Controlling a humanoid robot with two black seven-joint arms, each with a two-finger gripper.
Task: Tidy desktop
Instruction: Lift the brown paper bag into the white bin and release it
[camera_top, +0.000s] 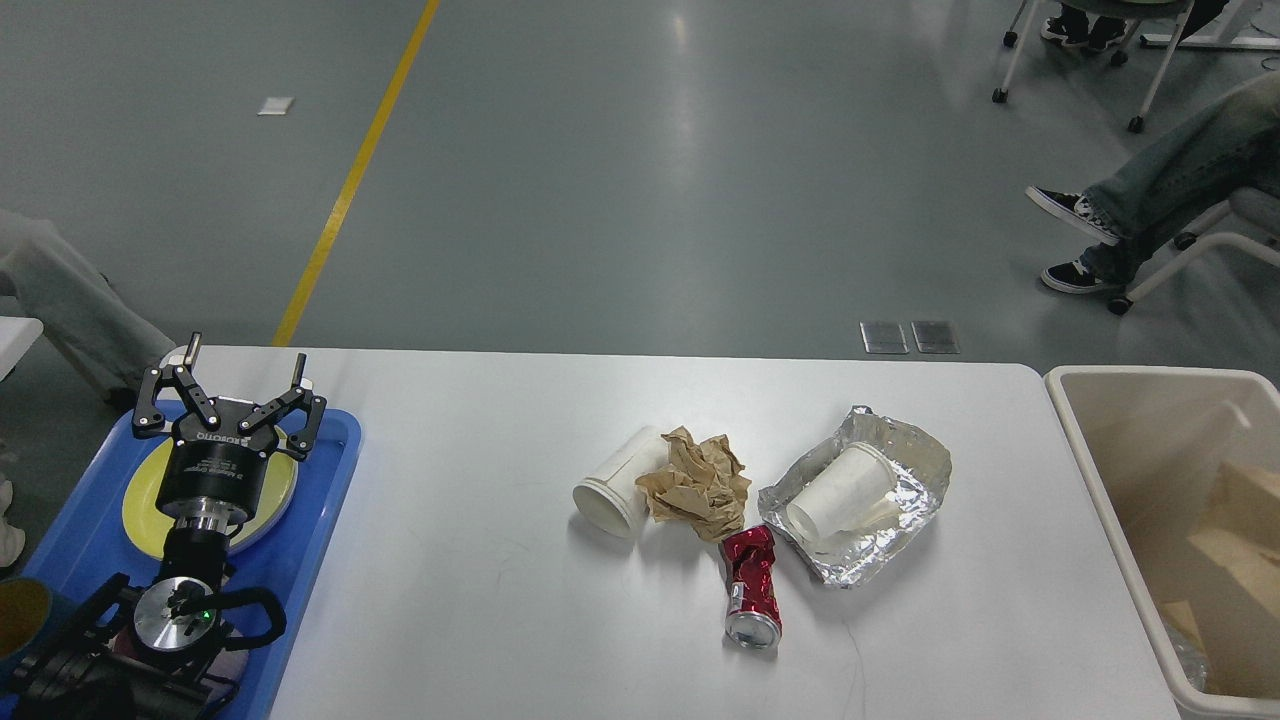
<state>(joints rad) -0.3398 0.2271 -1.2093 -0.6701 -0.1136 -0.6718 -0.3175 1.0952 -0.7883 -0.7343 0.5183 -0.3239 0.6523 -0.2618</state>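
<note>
The white desktop (480, 600) fills the lower middle of the head view. On it lie a white paper cup on its side (616, 483), a crumpled brown paper (698, 481), a crushed red can (752, 587) and a foil tray (905, 463) with another white cup (842, 490) lying in it. My left gripper (245, 365) is open and empty, held over the blue tray (335, 470) above a yellow plate (270, 500), far left of the litter. My right gripper is not in view.
A beige open-topped bin (1100, 500) stands at the desktop's right edge with cardboard pieces inside. A dark cup (20, 615) shows at the far left edge. People sit on chairs at the back right; a yellow line crosses the grey floor.
</note>
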